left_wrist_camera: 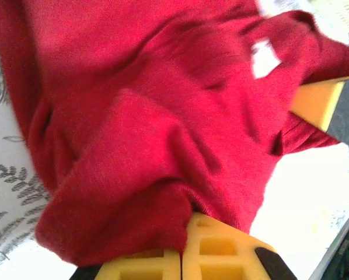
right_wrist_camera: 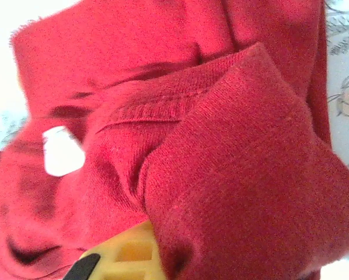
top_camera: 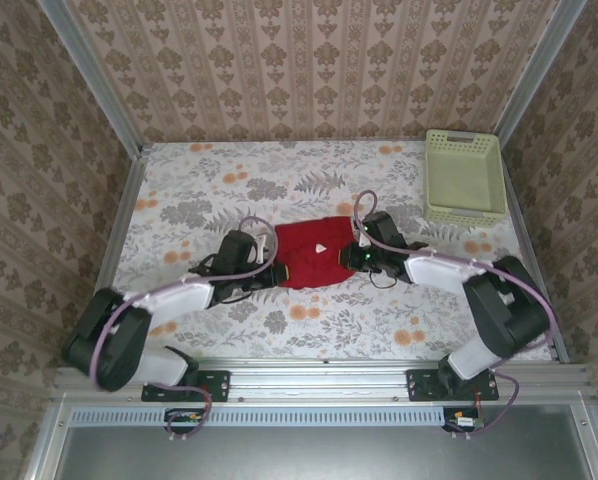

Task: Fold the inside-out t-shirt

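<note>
Cloth of the inside-out t-shirt (top_camera: 314, 252) is plain bright red, a soft knit with no print. It is folded into a rough rectangle, its near part lifted and creased. The shirt sits about midway between the left and right edges of the floral-patterned counter (top_camera: 229, 190), somewhat closer to the near edge than the far one. A small white tag (top_camera: 321, 249) lies exposed on its upper surface.

The overhead view alone gives the layout. The left end effector (top_camera: 277, 264) meets the shirt's left side and the right end effector (top_camera: 357, 256) meets its right side, facing each other across the cloth. A pale green basket (top_camera: 464, 178) stands in the far right corner, well apart from the shirt.

The left wrist view adds detail the overhead lacks. Two yellow fingers (left_wrist_camera: 221, 254) are pressed together side by side, with a rolled fold of the shirt's edge pinched at their seam. A further yellow piece (left_wrist_camera: 317, 102) protrudes from under the cloth's far side.

The right wrist view shows a ribbed, stitched hem band and a thick fold of cloth draped over the fingers. Only one yellow finger (right_wrist_camera: 125, 254) is exposed, but that end effector is closed on the cloth.
</note>
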Motion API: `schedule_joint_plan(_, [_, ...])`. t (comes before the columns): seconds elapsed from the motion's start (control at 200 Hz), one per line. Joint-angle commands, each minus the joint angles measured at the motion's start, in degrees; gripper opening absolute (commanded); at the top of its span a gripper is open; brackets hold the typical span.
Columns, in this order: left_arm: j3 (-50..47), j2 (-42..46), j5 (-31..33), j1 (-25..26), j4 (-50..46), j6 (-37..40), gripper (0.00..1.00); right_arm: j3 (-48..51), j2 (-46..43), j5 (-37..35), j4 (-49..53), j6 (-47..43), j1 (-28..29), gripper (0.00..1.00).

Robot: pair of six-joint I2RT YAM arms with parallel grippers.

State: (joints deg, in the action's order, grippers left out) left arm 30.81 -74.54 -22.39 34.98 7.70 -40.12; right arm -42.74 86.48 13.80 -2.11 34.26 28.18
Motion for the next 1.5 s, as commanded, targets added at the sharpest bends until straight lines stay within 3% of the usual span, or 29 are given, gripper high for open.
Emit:
schedule_joint_plan(0.0, [2.32,7.19,8.57,0.8,0.7,1.56,0.0,-0.47,-8.17,-4.59,-2.44,-1.07,1.48,0.0])
schedule_joint_plan(0.175, [10.69,2.34,10.44,-1.13,-2.47,6.54,0.0,-5.71,-7.15,-8.55,0.34,-4.95,0.64,0.0])
schedule_joint_plan(0.425, [17.68,-11.43,12.93,-5.67,0.6,7.9,0.0,-15.21,7.81,-8.52,0.71,-7.45,-2.21,0.0])
schedule_joint_plan(0.73, [23.02,-25.22,12.09,-8.53,2.19,8.3,0.0,-19.81,17.92,-11.31,1.7,-9.39,-5.21,0.0])
schedule_joint_plan(0.91, [25.74,-30.3,9.84,-11.49,0.06,7.87,0.1,-22.3,21.03,-11.68,4.4,-9.17,-5.52,0.0])
schedule_joint_plan(1.015, [27.9,-30.66,9.99,-12.27,-5.39,7.26,0.23,-23.73,20.4,-13.36,7.87,-9.25,-5.68,0.19])
schedule_joint_plan(1.13, [27.9,-26.39,10.96,-13.56,-10.28,6.77,0.42,-23.69,16.83,-15.76,10.8,-10.53,-6.07,0.49])
schedule_joint_plan(1.22, [28.99,-23.22,11.43,-14.1,-13.46,8.48,0.55,-24.04,14.65,-14.6,11.98,-11.65,-6.99,0.65])
schedule_joint_plan(1.275, [30.22,-22.9,9.92,-14.3,-13.98,9.21,0.62,-24.59,14.64,-12.22,12.12,-11.4,-8.05,0.71])
schedule_joint_plan(1.495, [39.83,-31.85,3.61,-14.24,-16.62,9.31,0.71,-31.33,21.8,-4.15,12.63,-7.88,-10.33,0.81])
